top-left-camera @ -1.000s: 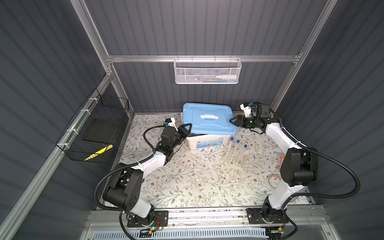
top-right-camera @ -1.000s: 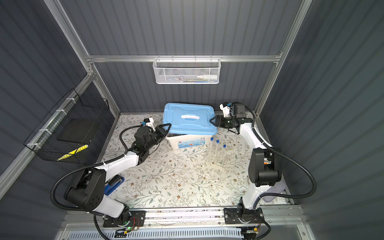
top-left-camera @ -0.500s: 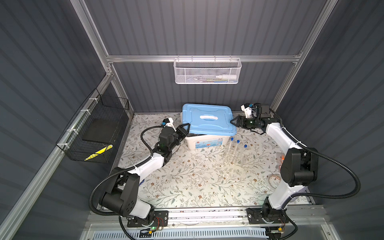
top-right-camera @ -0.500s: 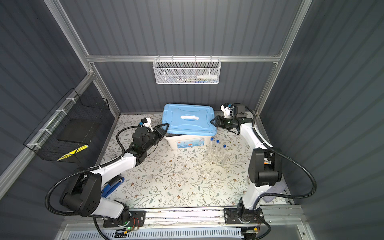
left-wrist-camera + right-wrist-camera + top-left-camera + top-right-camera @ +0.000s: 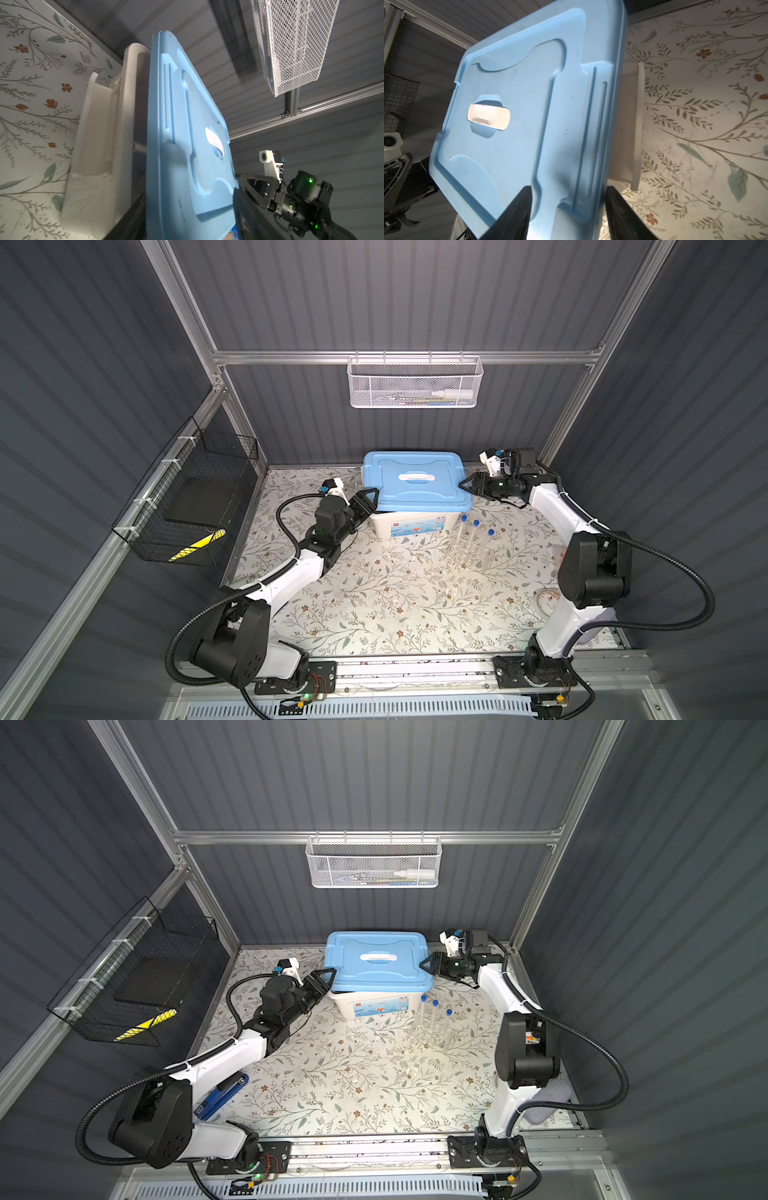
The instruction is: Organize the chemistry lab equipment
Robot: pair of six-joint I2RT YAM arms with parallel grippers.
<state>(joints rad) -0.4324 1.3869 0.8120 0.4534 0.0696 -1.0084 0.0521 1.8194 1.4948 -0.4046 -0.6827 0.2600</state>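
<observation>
Nearest us, at the lower left of a top view, the blue-black stapler (image 5: 220,1096) lies on the flowered desk (image 5: 353,1094), well apart from the action. Right of centre, the blue-capped test tubes (image 5: 475,535) stand upright in their clear tube rack (image 5: 469,560), just in front of the white storage box (image 5: 409,524), and that's our worry.

Behind them the blue lid (image 5: 415,485) sits tilted off the box, its front corner near the caps. At the lid's right edge the right claw (image 5: 463,485) stands part open around the rim. The right wrist view shows one finger (image 5: 517,212) over the top and its partner on the underside. At the left edge the left claw (image 5: 371,499) has the rim between its jaws, and we cannot tell whether they press on it or stand off it.

If only one side truly holds, the lid could pivot, sag and slip, landing on the tubes and toppling the rack. A swing toward the front would clip the caps too.

Far off on the back wall, the white mesh basket (image 5: 415,383) hangs well away from all this.
</observation>
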